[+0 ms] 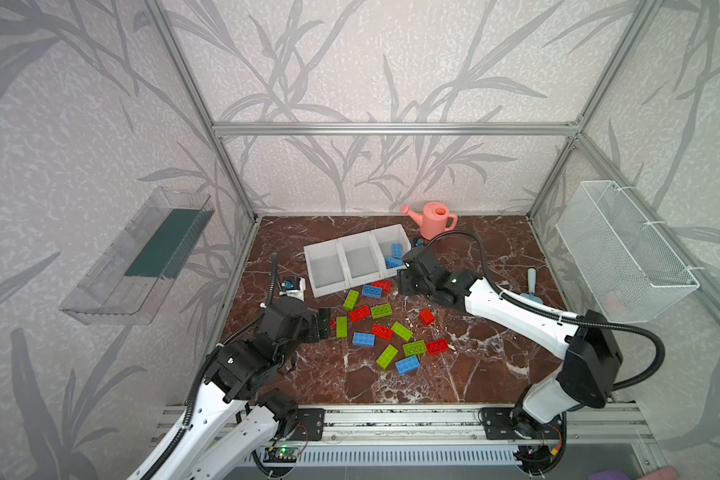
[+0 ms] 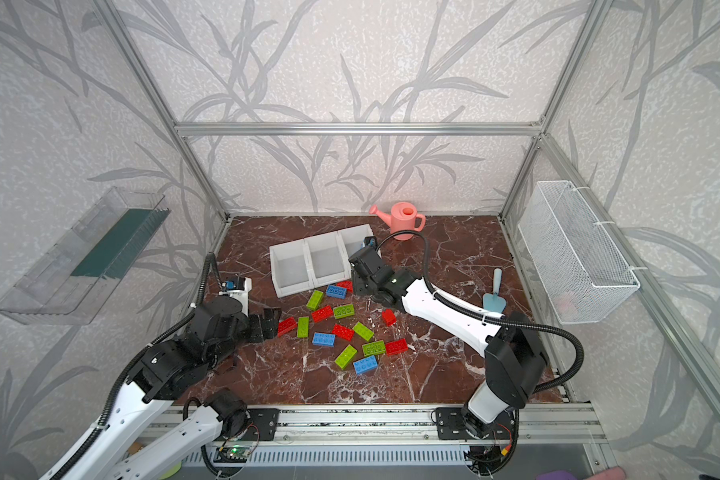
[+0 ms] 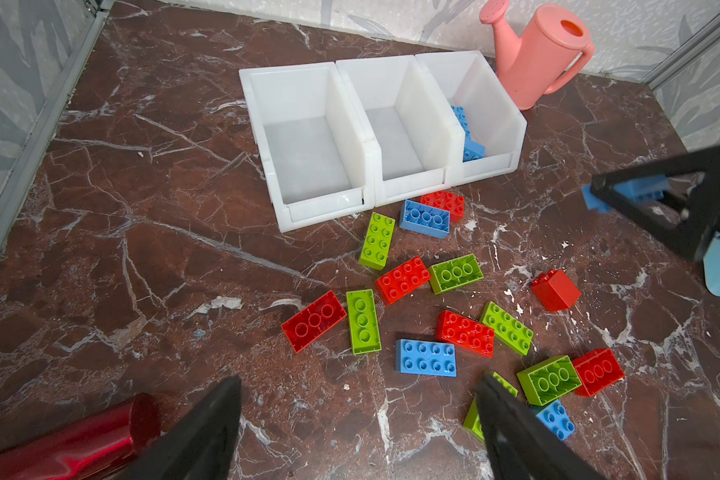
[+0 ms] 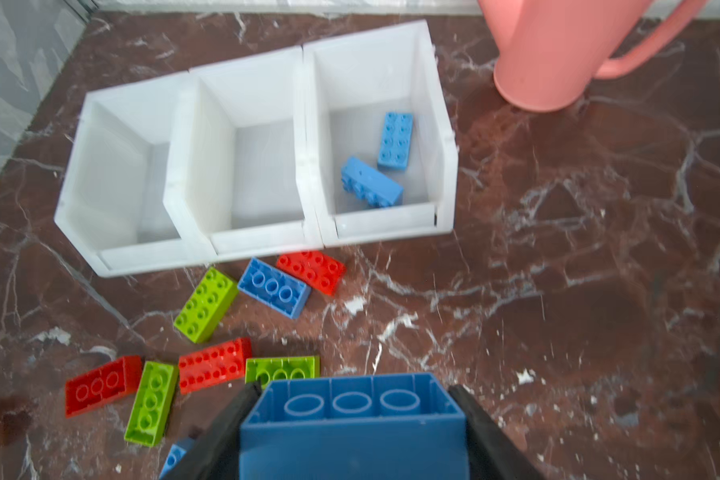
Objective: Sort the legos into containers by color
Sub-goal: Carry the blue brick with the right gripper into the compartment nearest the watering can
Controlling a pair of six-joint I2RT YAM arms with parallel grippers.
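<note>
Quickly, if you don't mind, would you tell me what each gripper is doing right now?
Left gripper: open, holding nothing.
Right gripper: closed on a blue lego.

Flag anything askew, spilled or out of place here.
Minor only. One small red brick lies tipped on its side, apart from the other loose bricks. In the rightmost container, one blue brick lies on its side. No other colour is in it.

In a top view the right bin (image 2: 354, 235) is largely hidden behind the right gripper (image 2: 357, 284); its contents cannot be seen there. The held blue brick (image 4: 352, 424) is cut by the frame edge in the right wrist view, which is itself blurred. The watering can (image 4: 558, 54) is likewise cropped. A red cylinder (image 3: 80, 436) in the left wrist view is cut off, identity unclear.
</note>
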